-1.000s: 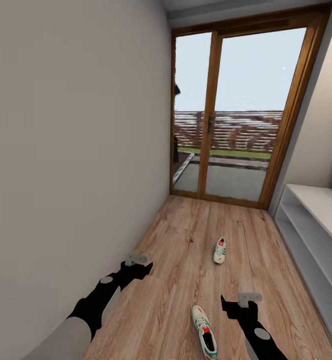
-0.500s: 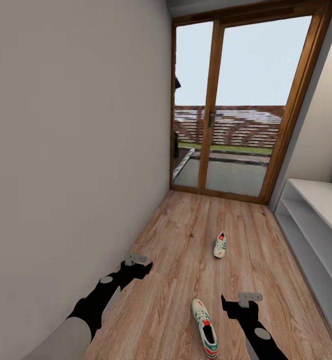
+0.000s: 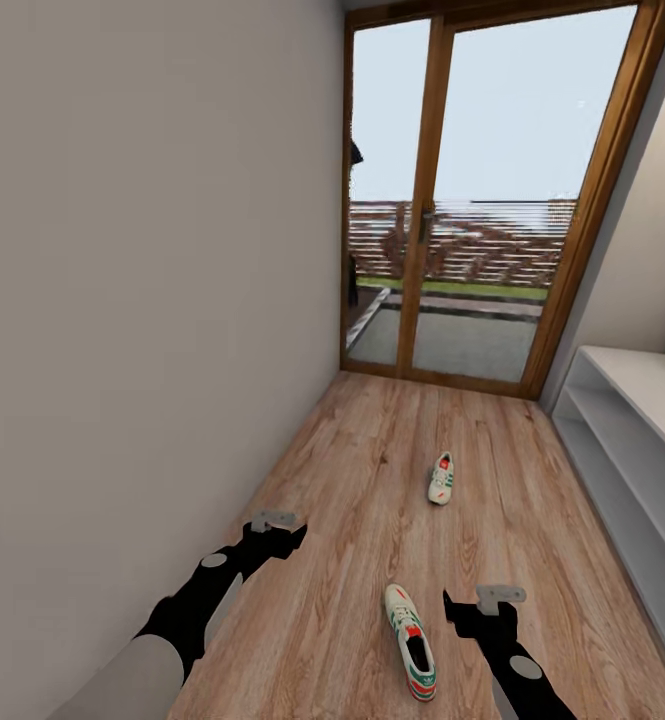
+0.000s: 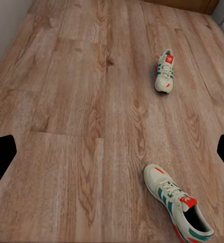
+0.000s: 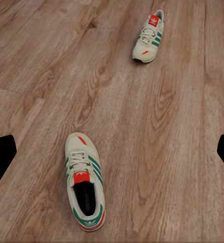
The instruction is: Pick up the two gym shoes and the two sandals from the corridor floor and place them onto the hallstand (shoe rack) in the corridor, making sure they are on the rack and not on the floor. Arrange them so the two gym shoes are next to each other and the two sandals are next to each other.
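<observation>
2 gym shoes lie on the corridor floor (image 3: 362, 470) — the near gym shoe (image 3: 410, 655) just beside the right gripper (image 3: 472, 607), the far gym shoe (image 3: 441, 478) well beyond it, left of the hallstand (image 3: 612, 440). Left gripper (image 3: 277, 527) and right: both spread wide, empty.

Even, bright, diffuse illumination throughout; daylight enters through the glazed doors (image 3: 472, 200) at the corridor's far end. Shadows are faint: only thin, soft contact shadows under the gym shoes (image 5: 85, 182) on the corridor floor (image 3: 372, 520). No glare. Rendered textures appear slightly soft. The head view shows wide-angle stretching toward its edges, with leaning verticals.
</observation>
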You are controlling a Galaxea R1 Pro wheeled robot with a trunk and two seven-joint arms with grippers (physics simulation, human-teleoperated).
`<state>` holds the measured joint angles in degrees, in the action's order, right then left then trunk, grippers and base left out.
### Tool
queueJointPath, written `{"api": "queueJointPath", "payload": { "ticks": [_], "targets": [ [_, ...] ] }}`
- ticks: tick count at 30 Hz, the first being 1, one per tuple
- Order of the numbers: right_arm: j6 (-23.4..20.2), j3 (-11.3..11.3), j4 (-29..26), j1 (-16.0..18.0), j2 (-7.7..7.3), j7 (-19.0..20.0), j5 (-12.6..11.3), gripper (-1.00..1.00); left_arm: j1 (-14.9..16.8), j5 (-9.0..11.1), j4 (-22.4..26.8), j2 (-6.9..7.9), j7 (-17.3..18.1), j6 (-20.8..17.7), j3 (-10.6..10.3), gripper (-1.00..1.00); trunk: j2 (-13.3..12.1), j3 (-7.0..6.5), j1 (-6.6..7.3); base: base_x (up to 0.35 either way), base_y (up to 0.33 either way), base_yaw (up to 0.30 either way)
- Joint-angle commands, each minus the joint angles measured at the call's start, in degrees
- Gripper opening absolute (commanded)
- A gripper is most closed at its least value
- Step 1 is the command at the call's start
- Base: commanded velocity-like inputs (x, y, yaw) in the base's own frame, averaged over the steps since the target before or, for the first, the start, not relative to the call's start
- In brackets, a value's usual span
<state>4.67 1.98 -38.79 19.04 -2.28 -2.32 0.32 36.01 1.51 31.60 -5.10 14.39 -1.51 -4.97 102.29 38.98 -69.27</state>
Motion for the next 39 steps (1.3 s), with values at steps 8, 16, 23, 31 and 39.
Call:
{"api": "queueJointPath", "payload": {
  "ticks": [8,16,23,31,39],
  "targets": [
    [0.2,-0.3,0.0,0.0,0.0,0.0,0.2,1.0,0.0,0.2,0.0,0.0,0.1,-0.2,0.0,1.0,3.2,2.21,-1.76,0.0,0.0,0.0],
    [0.2,-1.1,-0.7,0.6,0.51,0.0,0.3,1.0,0.1,0.2,0.0,0.03,0.1,-0.2,0.0,1.0,6.5,3.91,-3.51,0.0,0.0,0.0],
    [-0.4,-3.3,-0.6,7.5,1.34,-0.4,0.4,1.0,0.1,0.2,0.1,0.02,0.1,-0.2,0.0,1.0,9.3,5.19,-5.05,0.0,0.0,0.0],
    [-2.8,-3.8,4.1,13.5,2.1,-0.6,0.2,1.0,0.1,0.2,0.1,0.0,0.2,-0.2,0.0,1.0,12.5,6.63,-6.81,0.0,0.0,0.0],
    [-2.3,-3.8,9.8,14.2,2.27,-0.6,0.2,1.0,0.1,0.2,0.1,0.0,0.2,-0.1,0.0,1.0,15.7,8.07,-8.56,0.0,0.0,0.0]
  ]
}}
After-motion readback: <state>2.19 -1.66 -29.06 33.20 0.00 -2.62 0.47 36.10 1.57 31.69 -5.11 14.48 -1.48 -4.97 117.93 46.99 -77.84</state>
